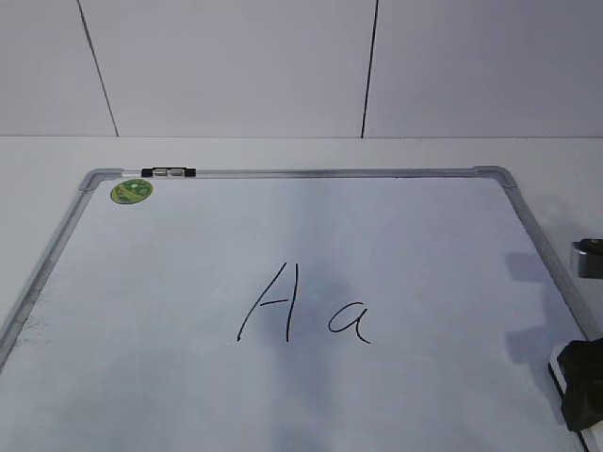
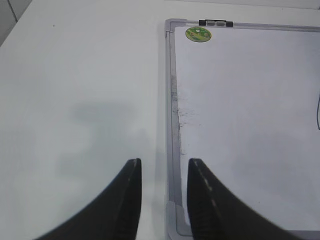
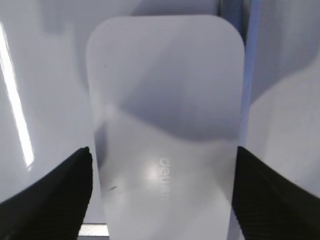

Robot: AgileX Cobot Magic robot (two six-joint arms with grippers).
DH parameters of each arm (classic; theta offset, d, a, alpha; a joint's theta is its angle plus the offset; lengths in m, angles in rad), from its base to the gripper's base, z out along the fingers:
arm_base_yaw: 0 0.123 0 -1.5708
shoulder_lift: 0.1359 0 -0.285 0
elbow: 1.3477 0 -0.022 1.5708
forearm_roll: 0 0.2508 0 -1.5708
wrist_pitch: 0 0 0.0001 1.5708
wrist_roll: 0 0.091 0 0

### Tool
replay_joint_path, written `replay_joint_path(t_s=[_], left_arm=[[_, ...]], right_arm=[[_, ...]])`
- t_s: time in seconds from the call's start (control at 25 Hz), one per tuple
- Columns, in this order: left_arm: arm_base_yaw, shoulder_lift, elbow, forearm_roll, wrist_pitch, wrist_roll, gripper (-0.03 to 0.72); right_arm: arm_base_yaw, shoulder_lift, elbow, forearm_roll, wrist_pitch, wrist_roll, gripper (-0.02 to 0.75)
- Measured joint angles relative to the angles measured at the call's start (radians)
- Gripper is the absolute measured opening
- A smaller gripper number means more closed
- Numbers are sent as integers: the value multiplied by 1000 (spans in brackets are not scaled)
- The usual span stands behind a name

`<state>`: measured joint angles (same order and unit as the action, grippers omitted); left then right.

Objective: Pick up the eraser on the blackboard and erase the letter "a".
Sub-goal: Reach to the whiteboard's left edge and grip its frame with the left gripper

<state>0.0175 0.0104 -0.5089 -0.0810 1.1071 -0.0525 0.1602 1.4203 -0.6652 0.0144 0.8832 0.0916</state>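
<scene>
The eraser (image 3: 165,100), a white rounded block with a faint grey marking, fills the right wrist view and lies on the blackboard by its frame. My right gripper (image 3: 162,165) is open, with one finger on each long side of the eraser and close to it. In the exterior view this gripper (image 1: 579,391) is low at the blackboard's (image 1: 188,282) near right edge. The small letter "a" (image 1: 350,323) is written mid-board, right of a taller capital "A" (image 1: 268,303). My left gripper (image 2: 164,165) is open and empty above the blackboard's (image 2: 250,125) near left corner.
A round green sticker (image 1: 131,191) sits at the board's far left corner, and a black-and-clear marker pen (image 1: 168,172) lies on the far frame beside it. Both show in the left wrist view: sticker (image 2: 198,34), pen (image 2: 215,23). White table surrounds the board.
</scene>
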Motion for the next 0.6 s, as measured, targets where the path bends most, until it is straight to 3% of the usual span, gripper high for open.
replay_joint_path(t_s=[0.6], left_arm=[[0,0,0,0,0,0,235]], right_arm=[[0,38,0,-14,-6,2,609]])
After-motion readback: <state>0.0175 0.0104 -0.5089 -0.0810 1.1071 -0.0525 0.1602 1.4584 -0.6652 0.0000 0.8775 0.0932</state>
